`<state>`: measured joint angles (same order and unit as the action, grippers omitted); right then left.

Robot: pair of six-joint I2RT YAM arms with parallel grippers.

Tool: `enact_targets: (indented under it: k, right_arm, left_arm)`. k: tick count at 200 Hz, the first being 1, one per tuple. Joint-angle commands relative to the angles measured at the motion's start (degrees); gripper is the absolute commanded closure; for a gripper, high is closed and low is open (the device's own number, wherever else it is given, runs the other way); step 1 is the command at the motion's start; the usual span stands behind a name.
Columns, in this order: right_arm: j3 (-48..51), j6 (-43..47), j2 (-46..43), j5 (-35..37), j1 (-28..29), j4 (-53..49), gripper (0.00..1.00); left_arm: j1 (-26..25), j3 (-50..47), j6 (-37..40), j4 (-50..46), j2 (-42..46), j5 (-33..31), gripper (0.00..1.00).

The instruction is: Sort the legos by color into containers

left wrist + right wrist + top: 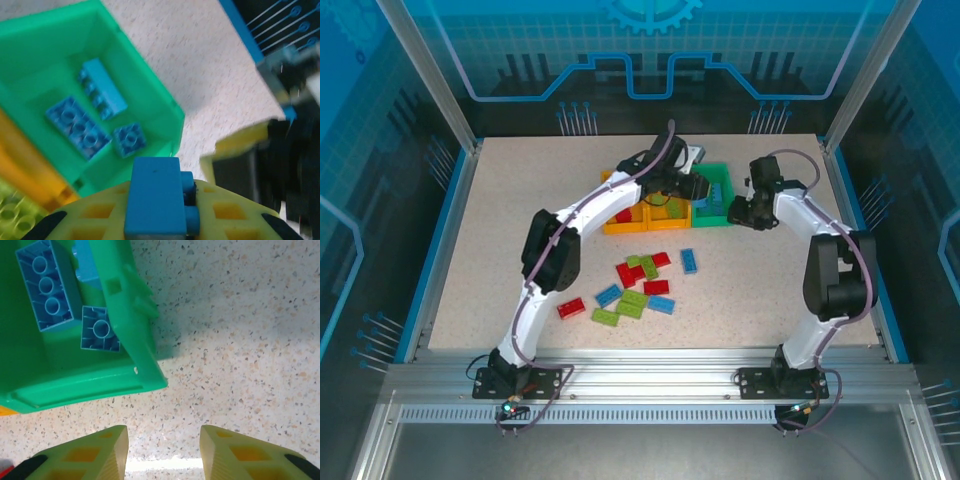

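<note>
Held blue brick [152,197]: clamped between the left gripper's [692,188] yellow fingers, hanging at the near corner of the green bin [150,85].
Its long axis: runs along the fingers and points toward the bin's inside; the studs face sideways, to the right in the left wrist view.
Green bin contents: three blue bricks. A long one [77,125] and a paler one [102,87] lie side by side, lined up with the walls. A small square one [130,139] sits nearest the held brick's corner.
Bin edges: the green rim stands clear on its right side. On its left it adjoins the orange bins [665,213], and a lime brick [12,215] lies in the nearer one.
Open room: bare speckled table [240,340] right of the green bin, out to the blue border.
Right gripper [164,452]: hangs over that bare patch, just beside the bin's outer wall. Its fingers [95,455] are parted with only table between them.
Loose legos [638,285]: red, blue and lime, scattered mid-table, well apart from the bins.
</note>
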<state>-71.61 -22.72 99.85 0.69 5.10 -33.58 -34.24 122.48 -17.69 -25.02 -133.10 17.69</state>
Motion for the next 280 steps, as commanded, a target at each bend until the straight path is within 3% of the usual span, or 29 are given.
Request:
enact_targets:
  k: [1,61,85,113,145,181,204,234,280]
  right_arm:
    - [2.5,-0.9,-3.0,-2.0,-0.3,2.0,0.56]
    - [6.9,-0.1,-7.7,-6.1,-0.2,3.1,0.48]
    - [8.4,1.5,-9.6,-6.7,1.4,3.2,0.39]
    - [9.0,1.8,-10.2,-6.0,6.3,1.7,0.3]
    - [9.8,1.5,-9.6,-3.1,15.2,1.4,0.28]
    - [9.6,0.1,-6.2,-1.9,20.5,1.3,0.28]
    - [8.2,0.1,-2.9,-0.7,22.4,0.9,0.29]
    - [6.3,0.4,1.6,1.0,23.7,-0.8,0.33]
    - [5.6,0.9,5.2,3.9,24.3,-3.5,0.38]
  left_arm:
    - [-0.2,6.9,-3.9,2.1,-4.5,2.1,0.78]
    - [-0.1,13.2,-7.1,5.3,-10.7,0.6,0.63]
    - [-0.1,13.1,-7.2,5.0,-10.4,0.1,0.4]
    - [-0.3,12.1,-8.1,4.8,-8.5,-0.1,0.02]
    - [-0.4,5.1,-8.6,8.0,-1.4,-2.4,0.01]
    - [0.5,-4.8,-9.3,6.9,8.5,-8.5,0.01]
    - [2.8,-14.2,-13.0,6.2,14.8,-10.7,0.01]
    - [6.4,-33.3,-17.6,14.1,26.0,-10.6,0.01]
    - [8.0,-49.9,-15.2,14.2,39.7,-14.5,0.01]
